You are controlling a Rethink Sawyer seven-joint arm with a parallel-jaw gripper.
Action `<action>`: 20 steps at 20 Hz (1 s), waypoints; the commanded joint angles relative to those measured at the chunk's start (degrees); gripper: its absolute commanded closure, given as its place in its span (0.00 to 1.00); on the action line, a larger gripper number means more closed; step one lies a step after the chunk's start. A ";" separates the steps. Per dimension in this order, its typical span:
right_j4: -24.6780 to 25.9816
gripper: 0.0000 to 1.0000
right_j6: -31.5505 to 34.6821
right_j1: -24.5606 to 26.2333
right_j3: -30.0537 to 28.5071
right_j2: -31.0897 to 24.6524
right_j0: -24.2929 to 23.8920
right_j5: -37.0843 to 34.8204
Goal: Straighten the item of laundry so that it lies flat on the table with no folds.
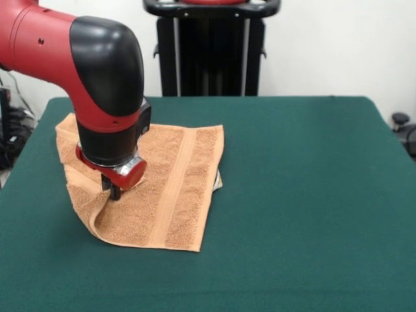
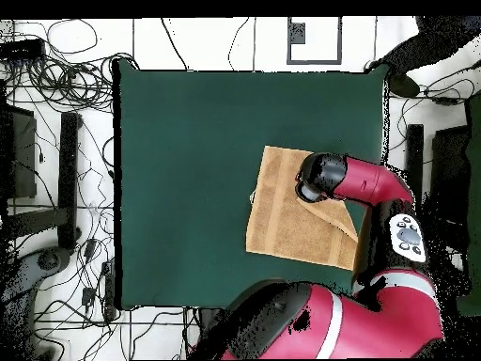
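The orange-tan towel (image 1: 172, 195) lies on the left part of the green table (image 1: 312, 195), close to the robot's side. One woven band (image 1: 177, 188) runs across it from far to near. Its left part is rumpled, and a raised crease runs from the gripper to the near-left corner. A small white tag (image 1: 218, 182) sticks out at its right edge. My gripper (image 1: 116, 192) is down on the towel's left part, touching the cloth. In the overhead view the arm's wrist (image 2: 319, 177) covers the gripper above the towel (image 2: 282, 221), near the table's (image 2: 188, 169) right edge.
The black pedestal (image 1: 211, 45) stands behind the table's far edge. The arm's thick red and black link (image 1: 97, 71) hangs over the towel's left part. Cables (image 2: 66, 75) and gear lie on the floor around the table.
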State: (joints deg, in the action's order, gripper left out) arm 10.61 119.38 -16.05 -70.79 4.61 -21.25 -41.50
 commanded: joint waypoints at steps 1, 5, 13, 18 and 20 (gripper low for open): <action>-1.11 1.00 -7.45 5.31 -1.43 -14.78 1.74 0.58; -0.71 1.00 -7.30 4.95 -1.69 -15.46 1.39 -0.09; -0.28 1.00 -8.23 4.67 -1.95 -16.69 0.74 -0.99; 0.00 1.00 -9.71 4.98 -1.48 -17.89 0.29 -1.86; 0.51 1.00 -10.13 5.03 -1.14 -18.05 0.39 -1.75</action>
State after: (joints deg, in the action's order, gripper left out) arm 12.03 119.38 -16.59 -70.74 1.27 -23.66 -43.30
